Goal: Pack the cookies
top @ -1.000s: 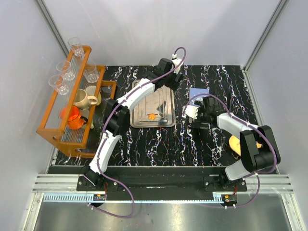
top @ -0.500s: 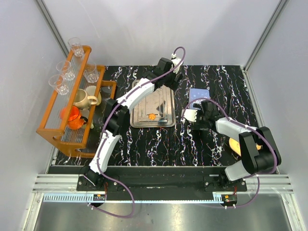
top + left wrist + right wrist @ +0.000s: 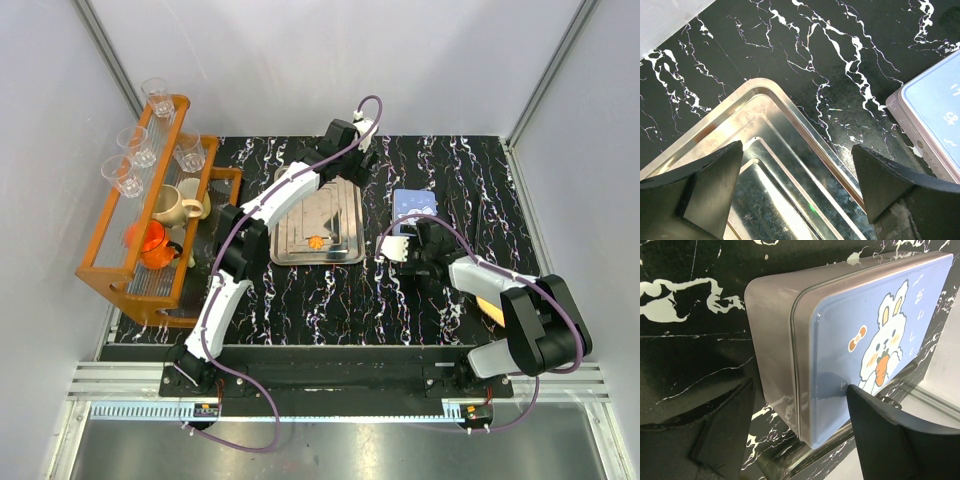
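At the left edge of the marble table [image 3: 330,290] we see a wooden rack [image 3: 95,268] holding glasses [image 3: 128,175] and mugs [image 3: 175,205]; mid-table, one orange cookie [image 3: 316,241] lies on the near part of the steel tray [image 3: 335,215]; the left gripper [image 3: 800,165] hangs over the tray's far corner, fingers wide apart, empty; further right, the right gripper [image 3: 801,390] closes on the near end of the blue bunny tin [image 3: 865,330].
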### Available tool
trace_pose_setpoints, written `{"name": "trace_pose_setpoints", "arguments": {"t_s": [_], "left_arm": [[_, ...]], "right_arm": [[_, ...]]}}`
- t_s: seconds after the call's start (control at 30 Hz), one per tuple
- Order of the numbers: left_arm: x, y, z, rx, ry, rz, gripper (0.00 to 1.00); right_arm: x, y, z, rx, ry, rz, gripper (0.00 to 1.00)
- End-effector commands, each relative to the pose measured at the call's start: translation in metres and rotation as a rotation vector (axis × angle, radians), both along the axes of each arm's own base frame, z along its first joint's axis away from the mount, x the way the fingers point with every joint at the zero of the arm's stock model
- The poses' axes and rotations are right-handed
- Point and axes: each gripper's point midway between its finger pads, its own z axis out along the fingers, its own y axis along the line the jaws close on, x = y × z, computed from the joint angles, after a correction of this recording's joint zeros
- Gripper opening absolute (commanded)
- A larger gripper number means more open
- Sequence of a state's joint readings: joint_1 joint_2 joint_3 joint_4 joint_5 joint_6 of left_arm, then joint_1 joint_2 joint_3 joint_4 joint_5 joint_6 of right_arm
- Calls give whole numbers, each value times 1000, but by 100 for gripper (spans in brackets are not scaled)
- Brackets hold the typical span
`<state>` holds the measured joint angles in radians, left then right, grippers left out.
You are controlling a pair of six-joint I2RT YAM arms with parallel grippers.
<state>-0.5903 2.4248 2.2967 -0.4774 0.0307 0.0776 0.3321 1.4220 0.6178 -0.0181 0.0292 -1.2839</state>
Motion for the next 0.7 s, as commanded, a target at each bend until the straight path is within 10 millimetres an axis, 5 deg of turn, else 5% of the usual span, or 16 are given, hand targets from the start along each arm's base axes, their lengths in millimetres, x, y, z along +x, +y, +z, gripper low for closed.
{"name": "trace_pose_setpoints", "arguments": {"t_s": [0.0,0.67], "left_arm": [[5,-2,13,-45,-26,4,95],[3,5,11,-59,-1,14,94]], "right_arm": [[-14,2,-12,7,42,-9,77],[-32,4,-47,-15,99,-34,59]]}}
